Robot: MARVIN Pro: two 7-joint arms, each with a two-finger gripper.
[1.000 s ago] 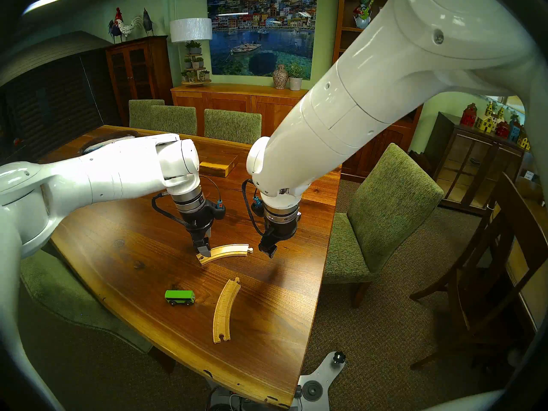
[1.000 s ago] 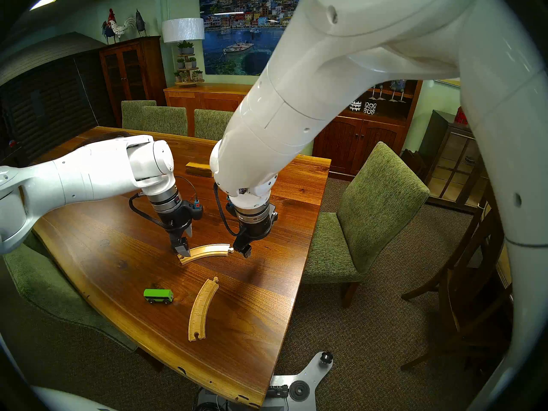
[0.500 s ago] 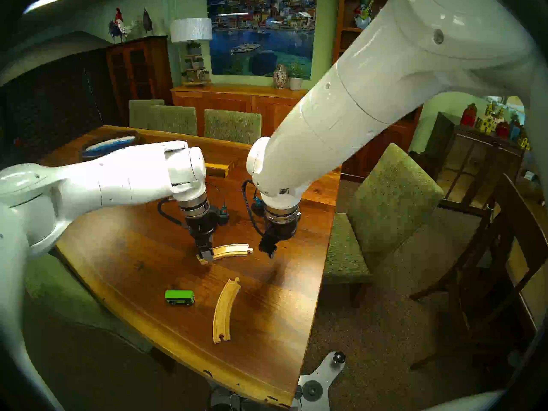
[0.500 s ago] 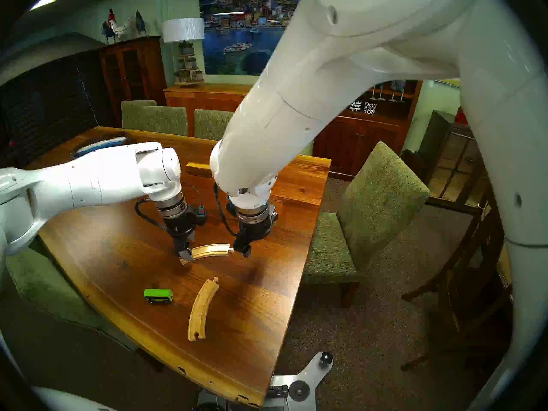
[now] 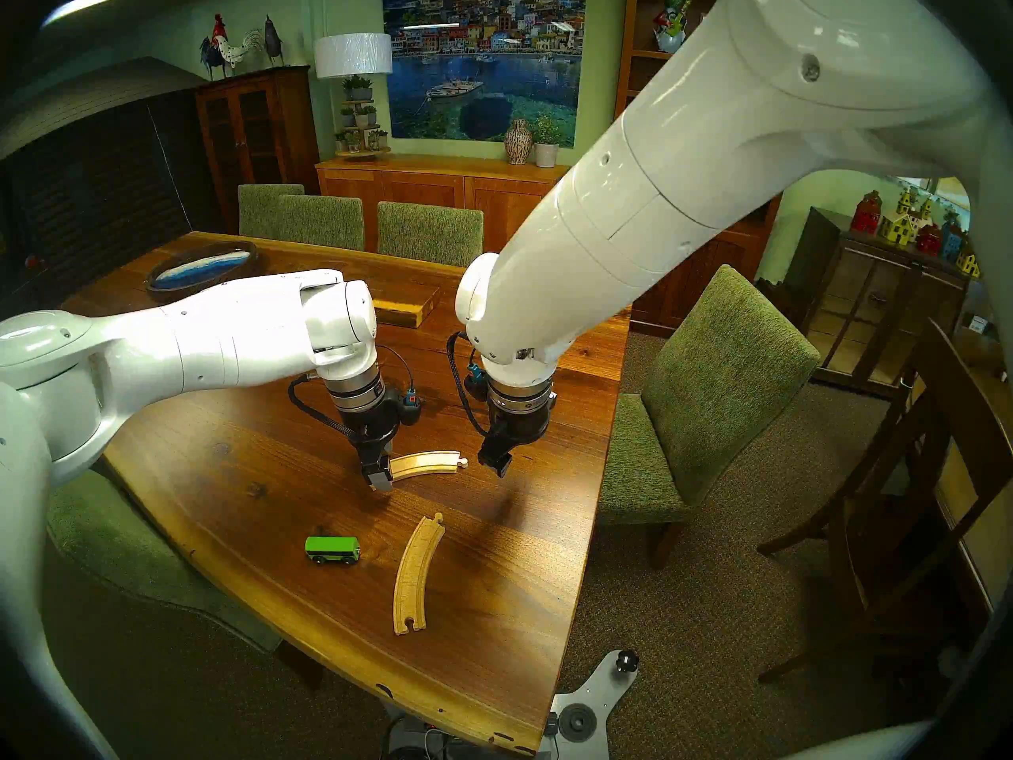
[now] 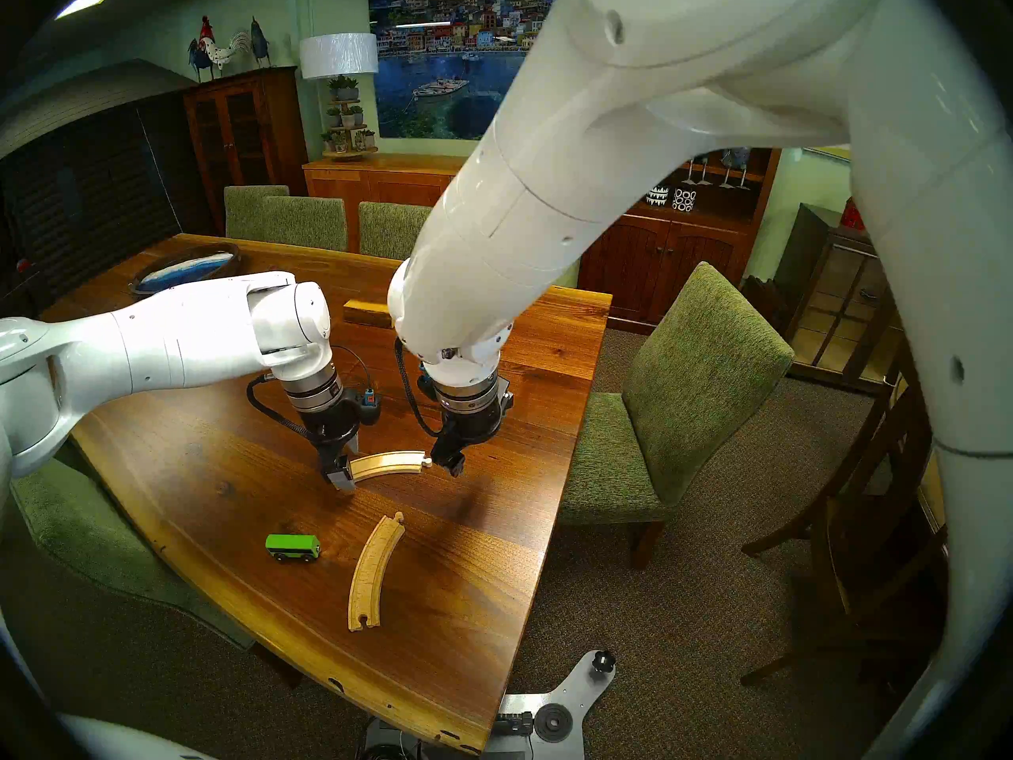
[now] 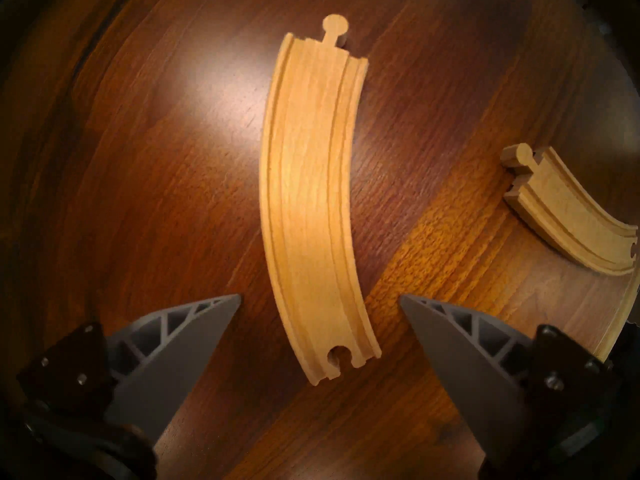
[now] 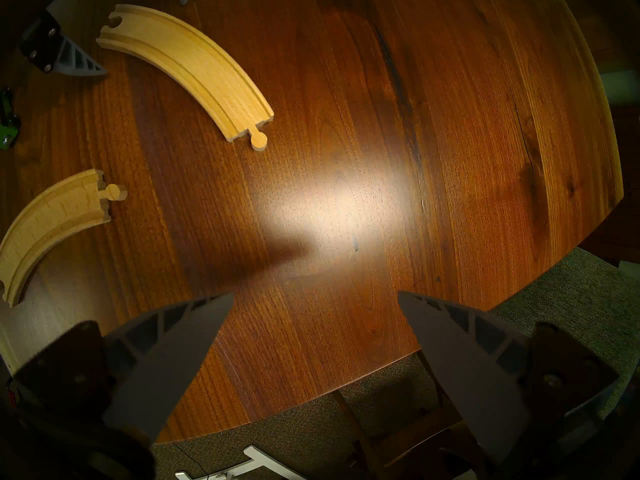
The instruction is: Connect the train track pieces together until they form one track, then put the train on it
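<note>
While its jaws stand wide and empty, the left claw (image 7: 320, 306) straddles the socket end of the far track piece (image 7: 311, 198) on the table (image 5: 246, 468), one finger on each side. Well apart from it, the right claw (image 8: 317, 299) is also wide, over bare wood beside that piece's peg. Nearer lie the other track piece (image 5: 416, 572) and the green train (image 5: 332, 549).
</note>
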